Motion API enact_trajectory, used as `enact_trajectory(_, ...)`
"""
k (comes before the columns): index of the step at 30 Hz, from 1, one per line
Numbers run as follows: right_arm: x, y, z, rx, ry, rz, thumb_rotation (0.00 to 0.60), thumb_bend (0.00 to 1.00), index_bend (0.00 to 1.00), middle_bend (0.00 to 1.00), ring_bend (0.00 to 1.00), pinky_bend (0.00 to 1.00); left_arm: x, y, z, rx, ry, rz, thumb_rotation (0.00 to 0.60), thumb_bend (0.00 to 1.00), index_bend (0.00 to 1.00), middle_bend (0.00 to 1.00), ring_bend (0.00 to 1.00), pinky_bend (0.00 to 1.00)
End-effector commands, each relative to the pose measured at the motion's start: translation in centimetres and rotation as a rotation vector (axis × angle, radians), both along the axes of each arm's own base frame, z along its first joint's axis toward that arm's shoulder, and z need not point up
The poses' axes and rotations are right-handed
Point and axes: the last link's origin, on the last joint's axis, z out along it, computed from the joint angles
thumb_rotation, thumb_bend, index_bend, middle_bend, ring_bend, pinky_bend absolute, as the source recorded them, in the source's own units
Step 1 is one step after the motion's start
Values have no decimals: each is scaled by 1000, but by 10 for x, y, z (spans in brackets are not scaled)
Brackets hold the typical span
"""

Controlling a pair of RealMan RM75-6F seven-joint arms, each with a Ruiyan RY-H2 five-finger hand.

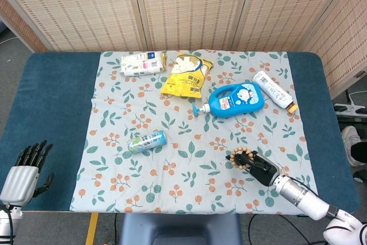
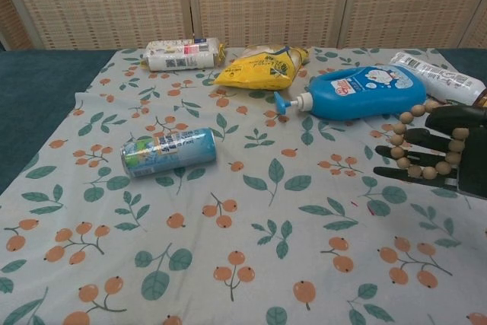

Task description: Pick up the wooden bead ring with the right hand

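Observation:
The wooden bead ring [image 1: 240, 158] [image 2: 417, 139] hangs looped around the dark fingers of my right hand [image 1: 259, 167] [image 2: 445, 149], lifted clear of the floral cloth. That hand sits at the front right of the table, its fingers pointing left. In the chest view it shows at the right edge, in front of the blue bottle. My left hand [image 1: 26, 168] hangs off the front left corner, fingers apart and holding nothing.
A blue pump bottle [image 1: 235, 100] and a white bottle [image 1: 274, 90] lie behind my right hand. A yellow snack bag [image 1: 184, 74] and a white packet [image 1: 142, 63] lie at the back. A small can [image 1: 147, 141] lies on its side left of centre on the floral cloth [image 1: 172, 170].

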Motion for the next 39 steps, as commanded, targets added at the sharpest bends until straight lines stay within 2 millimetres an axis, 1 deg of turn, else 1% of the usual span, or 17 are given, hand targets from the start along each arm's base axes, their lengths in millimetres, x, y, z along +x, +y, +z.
enact_trajectory(1, -7, -1, 0, -56, 193, 197, 235, 579, 216, 534, 193, 73, 0, 0, 0, 1, 0, 0, 600, 455, 0, 0, 0, 91)
enact_trajectory(3, -5, -2, 1, -76, 251, 241, 216, 554, 205, 528, 187, 73, 0, 0, 0, 0, -1, 0, 600, 455, 0, 0, 0, 91)
enact_trajectory(5, -3, -3, 1, -98, 296, 272, 212, 543, 202, 527, 186, 73, 0, 0, 0, 0, 0, 0, 600, 455, 0, 0, 0, 91)
enact_trajectory(7, -2, -1, 0, -120, 343, 301, 199, 490, 195, 523, 182, 73, 0, 0, 0, -2, 1, 2, 600, 455, 0, 0, 0, 91)
enact_trajectory(12, 3, 2, -2, -134, 388, 339, 138, 242, 138, 488, 156, 66, 0, 0, 0, -3, 0, 1, 600, 455, 0, 0, 0, 91)
enact_trajectory(15, 3, 4, -7, -135, 399, 342, 131, 135, 129, 482, 152, 61, 0, 0, 0, -1, -2, 1, 600, 455, 0, 0, 0, 92)
enact_trajectory(19, 2, 7, -14, -135, 417, 343, 130, 101, 174, 482, 154, 55, 0, 0, 1, 0, -4, 1, 600, 455, 0, 0, 0, 91)
enact_trajectory(22, 2, 8, -16, -126, 420, 345, 118, 17, 226, 482, 155, 45, 0, 0, 2, 2, -6, 0, 600, 454, 0, 0, 0, 91)
enact_trajectory(24, 2, 9, -18, -117, 413, 340, 108, 0, 228, 481, 155, 43, 0, 0, 2, 1, -6, 0, 600, 454, 0, 0, 0, 91)
enact_trajectory(26, 3, 10, -20, -97, 403, 348, 107, 0, 238, 481, 155, 38, 0, 0, 2, 0, -5, 1, 600, 454, 0, 0, 0, 92)
enact_trajectory(28, 5, 11, -23, -84, 387, 357, 105, 10, 285, 481, 155, 27, 0, 0, 1, -1, -5, 0, 600, 454, 0, 0, 0, 93)
enact_trajectory(30, 7, 12, -25, -77, 374, 372, 101, 98, 326, 481, 155, 21, 0, 0, 1, -1, -5, -1, 600, 454, 0, 0, 0, 94)
enact_trajectory(31, 9, 12, -26, -79, 362, 380, 100, 190, 339, 481, 155, 20, 0, -1, 1, 0, -5, -1, 600, 454, 0, 0, 0, 94)
enact_trajectory(32, 10, 12, -27, -83, 347, 380, 100, 234, 346, 481, 155, 20, 0, -1, 2, 1, -5, -1, 600, 454, 0, 0, 0, 96)
enact_trajectory(34, 14, 13, -30, -81, 299, 373, 99, 412, 396, 481, 155, 20, 0, -1, 2, 4, -6, 0, 600, 454, 0, 0, 0, 97)
enact_trajectory(36, 15, 14, -33, -69, 278, 396, 104, 464, 425, 482, 155, 20, 0, -1, 2, 3, -6, 1, 600, 453, 0, 0, 0, 98)
enact_trajectory(39, 15, 15, -37, -46, 251, 421, 129, 477, 458, 482, 155, 20, 0, -1, 2, 2, -5, 0, 600, 454, 0, 0, 0, 98)
